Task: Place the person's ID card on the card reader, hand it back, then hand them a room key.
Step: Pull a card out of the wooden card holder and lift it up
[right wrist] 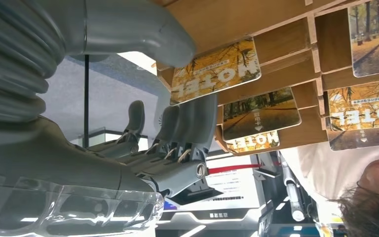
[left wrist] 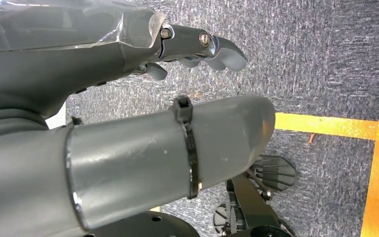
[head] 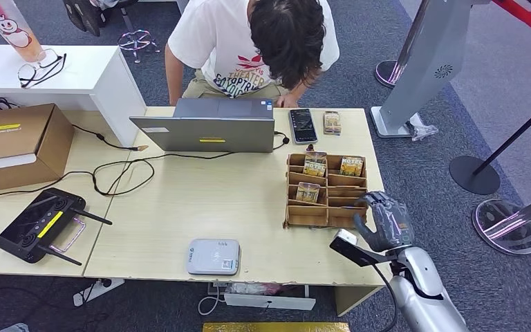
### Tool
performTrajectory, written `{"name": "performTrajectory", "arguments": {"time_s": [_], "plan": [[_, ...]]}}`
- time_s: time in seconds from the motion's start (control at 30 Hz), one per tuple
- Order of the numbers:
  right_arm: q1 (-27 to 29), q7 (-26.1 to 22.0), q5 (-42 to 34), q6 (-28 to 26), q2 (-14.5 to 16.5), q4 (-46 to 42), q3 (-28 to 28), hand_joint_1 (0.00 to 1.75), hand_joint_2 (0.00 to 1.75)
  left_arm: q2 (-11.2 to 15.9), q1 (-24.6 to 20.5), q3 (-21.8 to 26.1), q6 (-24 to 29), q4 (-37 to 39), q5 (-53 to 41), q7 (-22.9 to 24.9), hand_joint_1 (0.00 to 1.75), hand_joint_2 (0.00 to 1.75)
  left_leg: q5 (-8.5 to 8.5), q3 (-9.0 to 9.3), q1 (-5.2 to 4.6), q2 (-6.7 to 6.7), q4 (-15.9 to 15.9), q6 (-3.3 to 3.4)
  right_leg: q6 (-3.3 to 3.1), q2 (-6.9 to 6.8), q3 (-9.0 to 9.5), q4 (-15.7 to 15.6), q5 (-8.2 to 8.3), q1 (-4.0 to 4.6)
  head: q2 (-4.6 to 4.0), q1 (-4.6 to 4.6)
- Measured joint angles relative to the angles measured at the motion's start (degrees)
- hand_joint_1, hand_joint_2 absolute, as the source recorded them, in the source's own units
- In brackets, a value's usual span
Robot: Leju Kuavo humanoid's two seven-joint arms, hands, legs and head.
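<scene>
Reaching at the near right corner of the wooden card rack point(head: 325, 194), the right hand point(head: 386, 220) has loosely curled fingers point(right wrist: 192, 123) holding a key card, just right of the other key cards point(head: 314, 164). Card reader point(head: 213, 256) sits left, near edge.

Bare tabletop point(head: 200, 207) lay open between the laptop point(head: 211, 124) at the far edge and the card reader point(head: 213, 256) at the near edge; the wooden card rack point(head: 325, 190) blocked the right edge; cables point(head: 121, 169) crossed the left.
</scene>
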Motion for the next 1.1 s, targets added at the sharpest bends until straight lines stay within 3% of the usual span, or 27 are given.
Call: {"name": "performTrajectory", "arguments": {"time_s": [0.37,1.1], "plan": [[-0.45,0.19,0.00,0.58,0.00,-0.14,0.72,1.63,1.75,0.00,0.00,0.00,-0.17,0.00,-0.01,0.02,0.00,0.00,0.00,0.00,0.00,0.00,0.00,0.00,0.00,0.00,0.00,0.00,0.00,0.00,0.00,0.00],[-1.47,-0.35,-1.57,1.01,-0.02,-0.71,1.84,1.73,1.75,-0.02,0.01,0.02,-0.17,0.22,-0.02,-0.13,0.00,0.00,0.00,0.00,0.00,0.01,0.00,0.00,0.00,0.01,0.00,0.00,0.00,0.00,0.00,0.00]]}}
